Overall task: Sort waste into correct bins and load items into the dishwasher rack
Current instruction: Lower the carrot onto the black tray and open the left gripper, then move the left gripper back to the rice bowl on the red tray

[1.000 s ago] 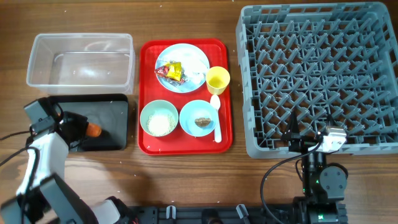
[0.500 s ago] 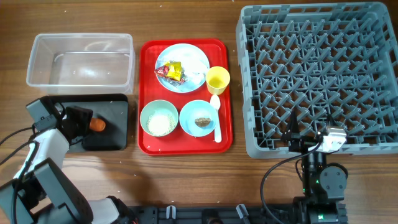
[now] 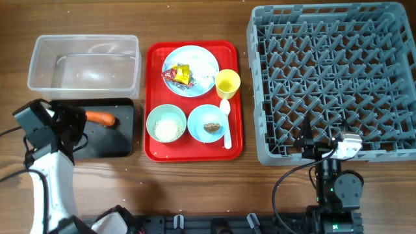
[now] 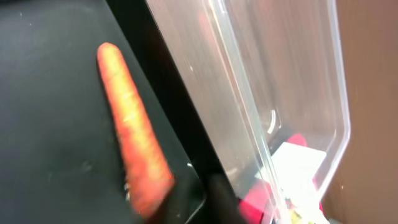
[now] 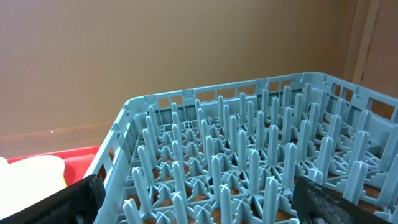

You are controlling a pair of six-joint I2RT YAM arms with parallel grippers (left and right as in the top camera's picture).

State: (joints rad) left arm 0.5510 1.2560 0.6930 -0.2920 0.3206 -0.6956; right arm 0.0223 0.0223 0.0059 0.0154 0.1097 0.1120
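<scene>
We are just starting: the carrot (image 3: 101, 118) is hanging above the black tray (image 3: 120, 142) on the left, our left gripper (image 3: 71, 121) is closed on the carrot, lifting it, our right gripper (image 5: 198, 186) is hanging spread wide near the bare rack (image 3: 325, 71), and everything else is waiting on the red tray (image 3: 151, 153).

Left of the red tray (image 3: 188, 151), the carrot (image 4: 132, 140) blurs at its near end beside the left pincer (image 4: 186, 208), whose dark fingers are cut by the bottom edge; the clear tub (image 4: 261, 93) runs off the top. Right of the red tray, the right pincer (image 5: 199, 194) shows only corner fingertips, the dishwasher rack (image 5: 249, 168) cropped.
</scene>
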